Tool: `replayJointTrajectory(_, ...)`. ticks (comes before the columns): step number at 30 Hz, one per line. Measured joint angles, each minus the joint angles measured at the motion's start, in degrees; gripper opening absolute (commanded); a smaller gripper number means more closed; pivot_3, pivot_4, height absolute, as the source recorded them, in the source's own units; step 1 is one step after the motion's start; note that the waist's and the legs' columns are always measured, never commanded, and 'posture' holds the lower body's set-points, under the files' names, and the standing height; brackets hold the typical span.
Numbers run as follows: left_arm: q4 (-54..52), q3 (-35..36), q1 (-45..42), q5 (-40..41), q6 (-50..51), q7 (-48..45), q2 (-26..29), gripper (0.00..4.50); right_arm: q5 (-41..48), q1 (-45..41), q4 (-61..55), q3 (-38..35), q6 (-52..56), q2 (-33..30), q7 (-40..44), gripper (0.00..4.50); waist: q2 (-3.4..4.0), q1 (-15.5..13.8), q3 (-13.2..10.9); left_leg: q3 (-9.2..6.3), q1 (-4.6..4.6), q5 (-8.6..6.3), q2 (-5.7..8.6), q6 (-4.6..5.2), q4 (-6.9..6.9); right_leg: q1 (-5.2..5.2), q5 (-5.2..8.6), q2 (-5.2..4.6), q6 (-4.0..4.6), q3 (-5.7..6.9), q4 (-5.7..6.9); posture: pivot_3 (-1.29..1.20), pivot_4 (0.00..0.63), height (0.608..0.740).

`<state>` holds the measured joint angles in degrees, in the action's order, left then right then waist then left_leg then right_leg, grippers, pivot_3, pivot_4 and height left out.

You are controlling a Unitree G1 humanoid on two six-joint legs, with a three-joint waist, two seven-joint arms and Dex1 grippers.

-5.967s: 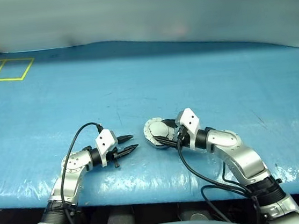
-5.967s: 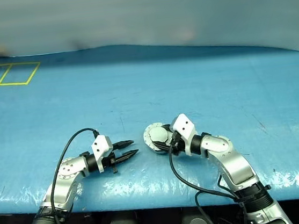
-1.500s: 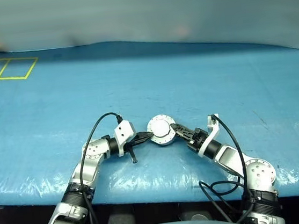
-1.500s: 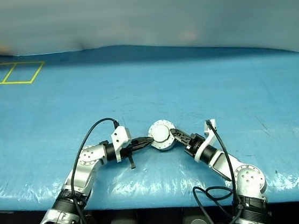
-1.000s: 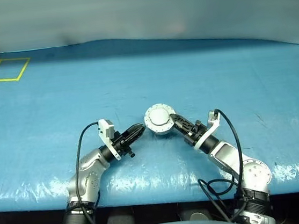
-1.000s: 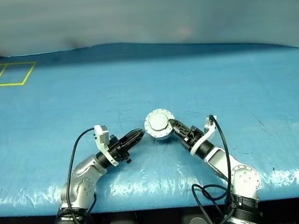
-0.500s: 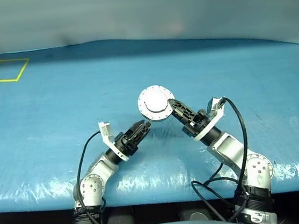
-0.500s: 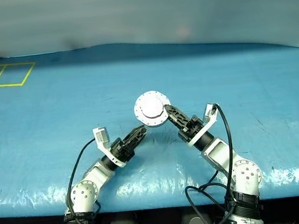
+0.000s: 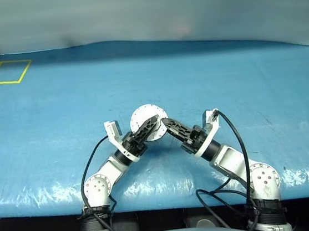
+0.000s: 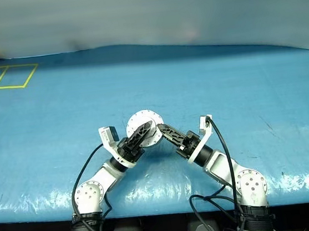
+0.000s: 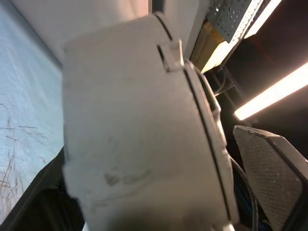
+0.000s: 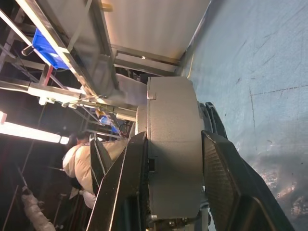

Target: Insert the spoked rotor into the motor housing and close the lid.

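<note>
The surface (image 9: 58, 104), under a blue plastic sheet, runs across the whole frame in the head views, with a yellow taped grid (image 9: 1, 72) in its upper left corner and wide bare room on every side of the arms. Its near edge lies low in the picture, just behind the elbows, so there is little room to draw back but plenty ahead and to both sides.

Both arms rise from the bottom of the frame and meet just below centre, holding the motor housing (image 10: 142, 127) off the sheet. Its plain light grey round face, the lid (image 9: 146, 118), looks toward the camera and appears shut on the body. The spoked rotor cannot be seen, so whether it sits inside cannot be told.

The right gripper (image 12: 171, 159) carries the load: its jaws are clamped across the thickness of the housing, one flat on each face, which judging by the hold keeps the lid pressed to the body. A person (image 12: 84, 159) shows in the background of the right wrist picture.

The left gripper (image 10: 137, 137) comes in from the lower left with its jaws spread wide, straddling the housing's rim without pinching it, likely poised to take or steady it.
</note>
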<state>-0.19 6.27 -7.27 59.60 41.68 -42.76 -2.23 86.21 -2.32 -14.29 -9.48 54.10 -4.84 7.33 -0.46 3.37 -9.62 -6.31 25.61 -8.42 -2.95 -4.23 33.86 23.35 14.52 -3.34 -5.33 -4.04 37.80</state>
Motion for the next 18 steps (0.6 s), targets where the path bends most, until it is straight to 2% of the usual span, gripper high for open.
replayJointTrajectory(2, 0.05, 0.21, -0.16, -0.17, -0.74, 0.31, -0.33, 4.49, 0.02, 0.00, -0.05, 0.08, -0.36, -0.26, 0.00, 1.21, 0.00, 0.00, 0.00, 0.00, 0.00, 0.00, 0.00, 0.00, 0.00, 0.00, 0.00, 0.00, 0.00, 0.00, -0.01, 0.00, 0.150, 0.740)
replayJointTrajectory(3, 0.16, 0.32, -0.16, -0.17, -1.00, 0.33, -0.71, 4.32, 0.02, 0.00, -0.14, 0.13, -0.50, -0.31, 0.00, 1.21, 0.00, 0.02, 0.00, 0.00, 0.00, 0.00, 0.00, 0.00, -0.01, 0.00, 0.00, 0.00, 0.00, 0.00, -0.01, 0.00, 0.150, 0.740)
replayJointTrajectory(5, 0.37, 0.41, -0.21, -0.50, -1.34, 0.56, -0.97, 3.86, 0.02, 0.00, -0.34, 0.32, -0.97, -0.46, 0.00, 1.21, 0.00, 0.05, 0.00, 0.00, 0.00, 0.00, 0.00, 0.00, -0.02, 0.01, 0.00, 0.00, 0.00, 0.00, -0.01, 0.00, 0.150, 0.740)
replayJointTrajectory(9, 1.58, 0.70, -0.22, -0.19, -1.86, 0.98, -1.00, 2.63, -0.33, 0.00, -0.72, 1.15, -1.58, -0.58, 0.21, 1.21, 0.00, 0.06, 0.00, 0.00, 0.01, 0.00, 0.00, 0.00, 0.00, 0.00, 0.00, 0.00, 0.00, 0.00, -0.01, 0.00, 0.150, 0.740)
replayJointTrajectory(17, 1.98, 1.04, -0.38, 0.89, -1.16, 2.67, -1.01, 2.62, -1.92, -0.10, -0.72, 1.92, -3.02, -0.46, -0.22, 1.21, 0.00, 0.07, 0.00, -0.01, 0.01, 0.00, 0.00, 0.00, 0.00, 0.01, 0.00, 0.00, 0.00, 0.00, 0.00, 0.00, 0.150, 0.740)
replayJointTrajectory(18, 2.28, 1.17, -0.54, 0.90, -1.16, 3.00, -1.02, 2.62, -3.00, -0.26, -0.72, 2.22, -3.62, -0.33, -0.16, 1.56, 0.00, 0.08, 0.00, 0.00, 0.01, 0.00, 0.00, 0.00, 0.00, 0.01, 0.00, 0.00, 0.00, 0.00, 0.00, 0.00, 0.150, 0.740)
